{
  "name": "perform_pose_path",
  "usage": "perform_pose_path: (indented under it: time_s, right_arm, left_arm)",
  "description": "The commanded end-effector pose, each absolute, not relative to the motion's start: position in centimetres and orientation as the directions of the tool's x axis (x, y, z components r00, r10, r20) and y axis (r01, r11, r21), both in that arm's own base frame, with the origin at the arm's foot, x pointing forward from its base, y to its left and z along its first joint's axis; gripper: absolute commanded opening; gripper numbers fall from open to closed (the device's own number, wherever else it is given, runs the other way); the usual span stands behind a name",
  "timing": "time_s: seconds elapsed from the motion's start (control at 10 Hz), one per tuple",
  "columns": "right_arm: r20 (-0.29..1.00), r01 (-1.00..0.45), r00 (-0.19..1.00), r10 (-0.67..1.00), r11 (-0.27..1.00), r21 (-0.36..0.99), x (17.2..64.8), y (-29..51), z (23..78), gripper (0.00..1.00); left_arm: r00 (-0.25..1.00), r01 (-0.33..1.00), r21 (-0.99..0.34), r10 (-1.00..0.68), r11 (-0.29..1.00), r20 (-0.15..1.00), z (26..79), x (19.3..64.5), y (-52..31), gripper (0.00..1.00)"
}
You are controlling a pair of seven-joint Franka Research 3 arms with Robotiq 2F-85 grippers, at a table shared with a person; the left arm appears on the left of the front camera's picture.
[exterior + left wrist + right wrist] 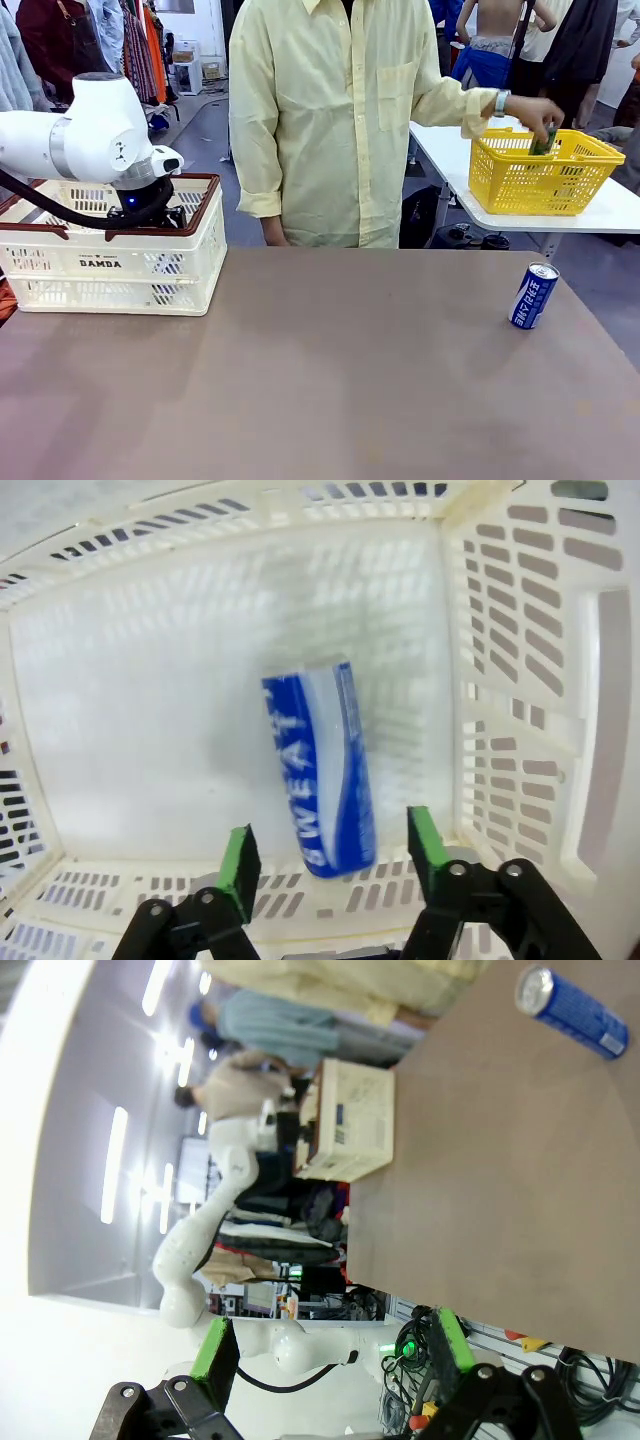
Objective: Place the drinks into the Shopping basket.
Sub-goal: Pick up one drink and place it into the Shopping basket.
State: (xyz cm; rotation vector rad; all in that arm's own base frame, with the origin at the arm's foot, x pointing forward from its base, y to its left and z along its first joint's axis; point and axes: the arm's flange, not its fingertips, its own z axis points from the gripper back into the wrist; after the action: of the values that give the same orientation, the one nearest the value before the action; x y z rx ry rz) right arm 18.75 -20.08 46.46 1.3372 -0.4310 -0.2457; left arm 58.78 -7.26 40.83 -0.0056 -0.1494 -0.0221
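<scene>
Inside the crate (520, 680) our left gripper (332, 848) hangs wide open and empty above a blurred blue can (320, 770). Our right gripper (332, 1348) gapes empty too. A second blue can (534, 295) stands on the table (320, 380). Beyond it, a person's hand (535, 112) grips a green can (545, 138) in the yellow basket (540, 185).

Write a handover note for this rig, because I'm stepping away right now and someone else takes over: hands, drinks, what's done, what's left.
Robot's left hand: open, inside the cream-white slotted plastic crate, above a slim blue metal can lying on its floor, not touching it.
Robot's right hand: open, empty.
A second slim blue metal can stands upright at the right of the brown table.
The person's hand holds a green can at the yellow mesh basket.
Done: one can in the crate.
Left: the can on the table and the green one.
</scene>
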Motion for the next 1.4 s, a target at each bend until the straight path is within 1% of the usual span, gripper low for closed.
perform_pose_path:
  time_s: [0.0,0.3,0.4,0.5,0.6,0.7,0.8,0.9,1.0,1.1,1.2,1.3]
  right_arm:
    - [0.185,-0.104,0.889,-0.418,0.21,0.972,18.9,-20.1,46.8,1.0]
    - [0.185,-0.104,0.889,-0.418,0.21,0.972,18.9,-20.1,46.8,1.0]
    - [0.185,-0.104,0.889,-0.418,0.21,0.972,18.9,-20.1,46.8,1.0]
    - [0.185,-0.104,0.889,-0.418,0.21,0.972,18.9,-20.1,46.8,1.0]
    - [0.185,-0.104,0.889,-0.418,0.21,0.972,18.9,-20.1,46.8,1.0]
    - [0.185,-0.104,0.889,-0.418,0.21,0.972,18.9,-20.1,46.8,1.0]
    - [0.185,-0.104,0.889,-0.418,0.21,0.972,18.9,-20.1,46.8,1.0]
    - [0.185,-0.104,0.889,-0.418,0.21,0.972,18.9,-20.1,46.8,1.0]
    - [0.185,-0.104,0.889,-0.418,0.21,0.972,18.9,-20.1,46.8,1.0]
    - [0.185,-0.104,0.889,-0.418,0.21,0.972,18.9,-20.1,46.8,1.0]
    - [0.185,-0.104,0.889,-0.418,0.21,0.972,18.9,-20.1,46.8,1.0]
    - [0.185,-0.104,0.889,-0.418,0.21,0.972,18.9,-20.1,46.8,1.0]
  left_arm:
    - [0.988,-0.001,0.024,-0.002,1.0,0.154,41.1,58.9,-7.4,1.0]
    - [0.987,-0.004,0.009,0.002,1.0,0.163,41.6,58.7,-7.1,1.0]
    - [0.983,-0.007,-0.035,0.013,0.999,0.182,43.2,58.4,-6.4,1.0]
    - [0.974,-0.007,-0.075,0.024,0.997,0.227,46.0,58.0,-5.1,1.0]
    - [0.962,-0.03,-0.08,0.05,0.996,0.268,48.5,57.7,-3.8,1.0]
    - [0.955,-0.042,-0.139,0.081,0.989,0.285,53.1,56.1,-1.9,1.0]
    - [0.969,-0.036,-0.237,0.092,0.971,0.231,56.9,53.3,-0.6,1.0]
    - [0.981,0.02,-0.37,0.053,0.929,0.186,59.8,49.4,0.3,1.0]
    - [0.981,0.087,-0.474,0.008,0.876,0.195,61.6,45.1,1.6,1.0]
    - [0.978,0.095,-0.518,0.017,0.85,0.207,61.9,41.8,3.5,1.0]
    - [0.978,0.072,-0.587,0.058,0.807,0.2,61.6,38.6,5.7,1.0]
    - [0.981,0.075,-0.676,0.068,0.733,0.183,60.8,36.0,8.2,1.0]
